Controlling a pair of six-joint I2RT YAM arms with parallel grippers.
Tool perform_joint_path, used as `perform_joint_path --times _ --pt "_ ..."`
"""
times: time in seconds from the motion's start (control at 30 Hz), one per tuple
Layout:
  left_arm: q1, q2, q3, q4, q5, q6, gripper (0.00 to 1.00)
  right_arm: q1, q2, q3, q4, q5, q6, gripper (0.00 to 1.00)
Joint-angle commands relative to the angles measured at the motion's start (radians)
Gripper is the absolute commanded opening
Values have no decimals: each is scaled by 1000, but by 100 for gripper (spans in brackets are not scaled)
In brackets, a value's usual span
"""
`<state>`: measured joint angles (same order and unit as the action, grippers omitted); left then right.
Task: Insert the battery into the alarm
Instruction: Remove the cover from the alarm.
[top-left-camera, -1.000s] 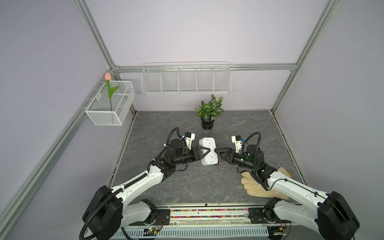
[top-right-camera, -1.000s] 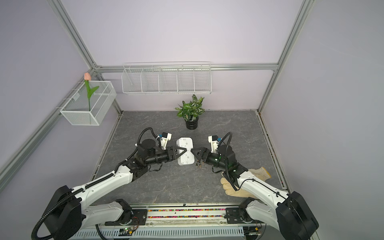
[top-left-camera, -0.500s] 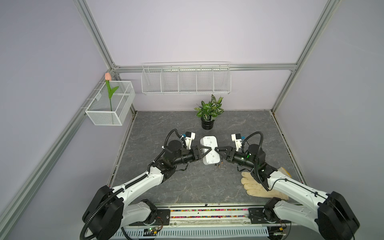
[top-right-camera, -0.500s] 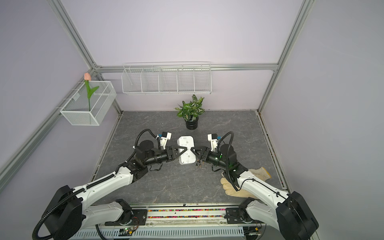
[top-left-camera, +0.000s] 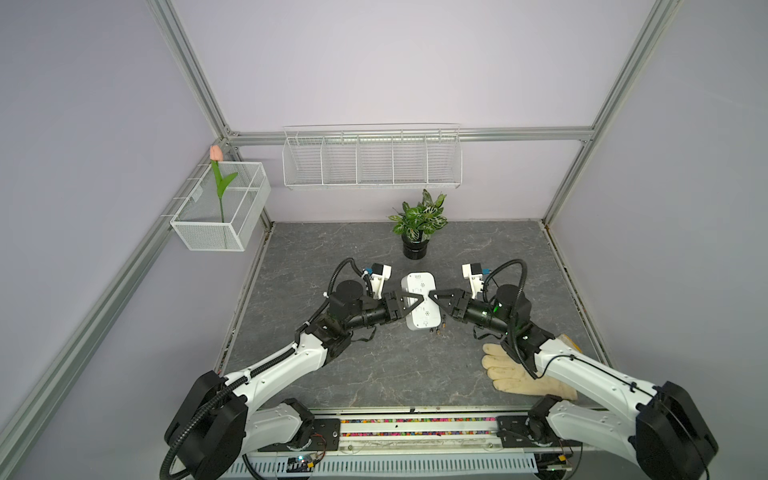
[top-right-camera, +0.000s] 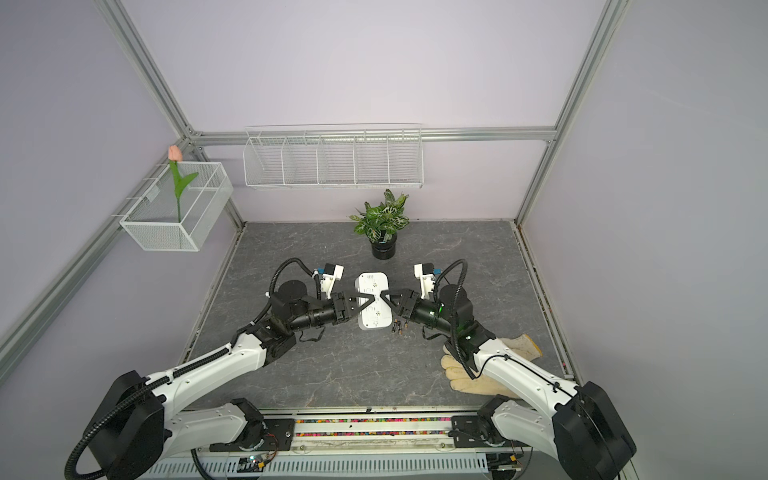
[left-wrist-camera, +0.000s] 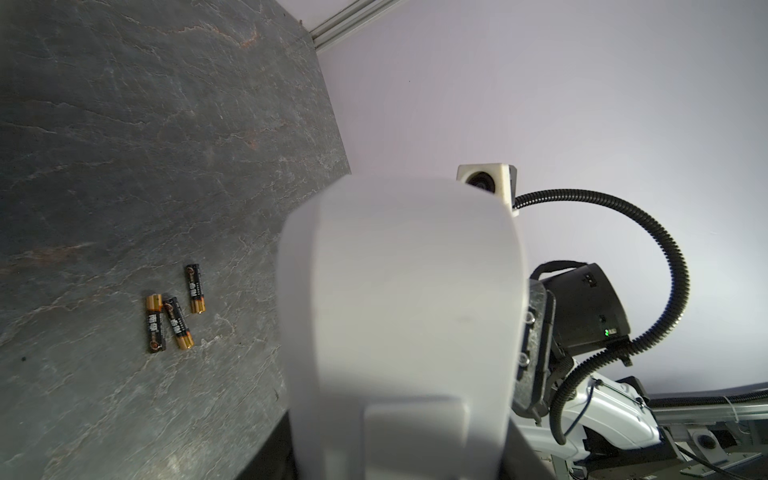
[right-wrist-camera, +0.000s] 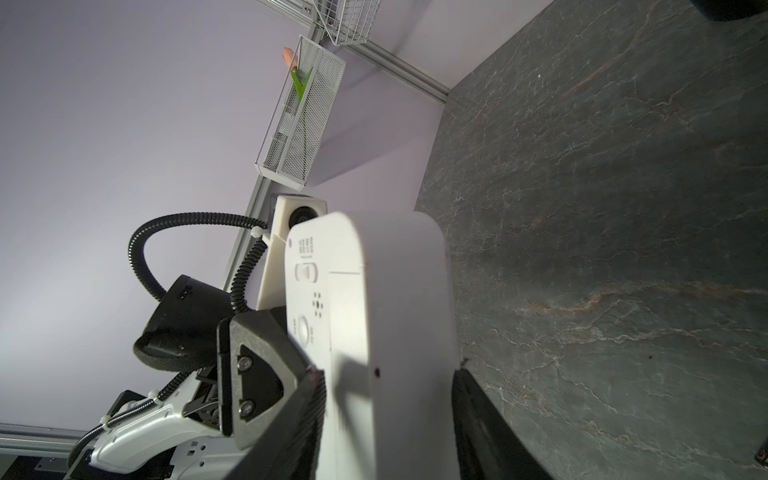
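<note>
**Bimanual cell, seen from above.** Near the near right corner of the bench (top-left-camera: 365, 374), a cream work glove (top-left-camera: 513, 376) is laid flat and is partly covered by the right arm (top-left-camera: 582, 374).

Further in, toward the middle, three small black-and-gold batteries (top-left-camera: 438, 328) are seen lying loose on the bench, just beside the near end of the alarm (top-left-camera: 419, 284). In the left wrist view, two batteries (left-wrist-camera: 166, 324) are shown side by side and the third a little apart.

The alarm is held over the middle of the bench. Its white back with small holes is turned upward, and its long side runs from near to far.

The left tool (top-left-camera: 420, 304) is clenched on the alarm's left long edge, with one finger laid over the back. The right tool (top-left-camera: 433, 300) is clenched on the opposite edge. In the right wrist view its fingers (right-wrist-camera: 309, 415) are seen pressed against the alarm on both faces. The two tool tips nearly meet over the alarm's back.

Close to the far edge a potted plant (top-left-camera: 417, 232) is stood upright. On the back wall a wire rack (top-left-camera: 372, 160) is mounted. On the left wall a mesh basket (top-left-camera: 208, 235) is hung, and a tulip (top-left-camera: 217, 174) is stood in it.
</note>
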<state>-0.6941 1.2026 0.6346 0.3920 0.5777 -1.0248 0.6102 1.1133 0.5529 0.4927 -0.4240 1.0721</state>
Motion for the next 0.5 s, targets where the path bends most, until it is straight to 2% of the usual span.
perform_joint_path --times 0.0,0.1,0.2,0.47 --pt "1 0 12 59 16 -14 20 16 6 30 -26 -10 -25 52" --pt "1 -1 14 50 17 -7 20 21 4 28 -37 -6 -37 52" --pt "1 0 14 45 17 -6 20 25 3 26 -45 -4 -39 45" --pt "1 4 14 78 20 -32 20 36 12 39 -52 -8 -52 38"
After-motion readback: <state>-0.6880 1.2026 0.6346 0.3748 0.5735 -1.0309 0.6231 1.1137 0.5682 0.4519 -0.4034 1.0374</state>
